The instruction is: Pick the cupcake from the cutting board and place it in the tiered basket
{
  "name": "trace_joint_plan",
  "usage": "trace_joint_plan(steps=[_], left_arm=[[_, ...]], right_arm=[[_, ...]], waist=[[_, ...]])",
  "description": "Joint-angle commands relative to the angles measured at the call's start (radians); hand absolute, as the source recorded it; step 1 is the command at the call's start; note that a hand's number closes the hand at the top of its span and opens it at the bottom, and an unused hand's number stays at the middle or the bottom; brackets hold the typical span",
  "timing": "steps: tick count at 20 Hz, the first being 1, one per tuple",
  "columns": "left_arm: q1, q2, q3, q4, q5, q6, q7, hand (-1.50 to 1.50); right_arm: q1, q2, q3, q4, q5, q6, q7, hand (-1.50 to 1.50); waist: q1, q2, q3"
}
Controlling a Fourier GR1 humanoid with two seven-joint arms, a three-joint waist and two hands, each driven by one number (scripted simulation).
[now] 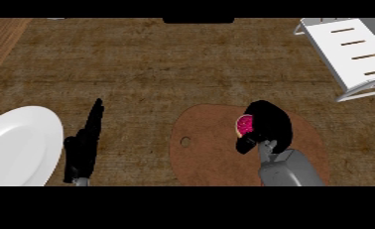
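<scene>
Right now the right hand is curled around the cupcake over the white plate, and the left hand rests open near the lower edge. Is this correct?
Not quite. The right hand curls around the cupcake over the cutting board, not the white plate, which lies at the far left. The head view shows it. The left hand does rest open near the lower edge.

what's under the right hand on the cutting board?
The cupcake: only its pink top shows, at the left of the right hand, whose fingers curl round it. Its base and the cutting board beneath are hidden.

pink cupcake (244,124), brown cutting board (212,153), white plate (26,146), white tiered basket (344,49)
</scene>
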Motion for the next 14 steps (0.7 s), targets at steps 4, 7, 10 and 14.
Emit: trace_joint_plan(steps=[4, 7, 10, 14], left_arm=[[0.051, 0.007, 0.018, 0.031, 0.007, 0.002, 0.007, 0.0], [0.052, 0.02, 0.012, -0.014, 0.013, -0.013, 0.046, 0.0], [0.027, -0.004, 0.001, -0.001, 0.009, -0.006, 0.058, 0.0], [0.02, -0.011, -0.001, 0.021, -0.009, 0.002, 0.043, 0.0]], right_arm=[[0.079, -0.157, -0.331, 0.051, -0.008, -0.067, 0.091, 1.5], [0.104, -0.179, -0.407, 0.078, 0.039, -0.113, 0.122, 1.5], [0.094, -0.219, -0.521, 0.046, 0.03, -0.161, 0.09, 1.5], [0.057, -0.199, -0.583, -0.103, 0.059, -0.2, 0.127, 1.5]], waist=[[-0.034, 0.016, -0.002], [-0.017, 0.013, -0.001], [-0.02, 0.012, -0.002], [-0.023, 0.008, -0.003]])
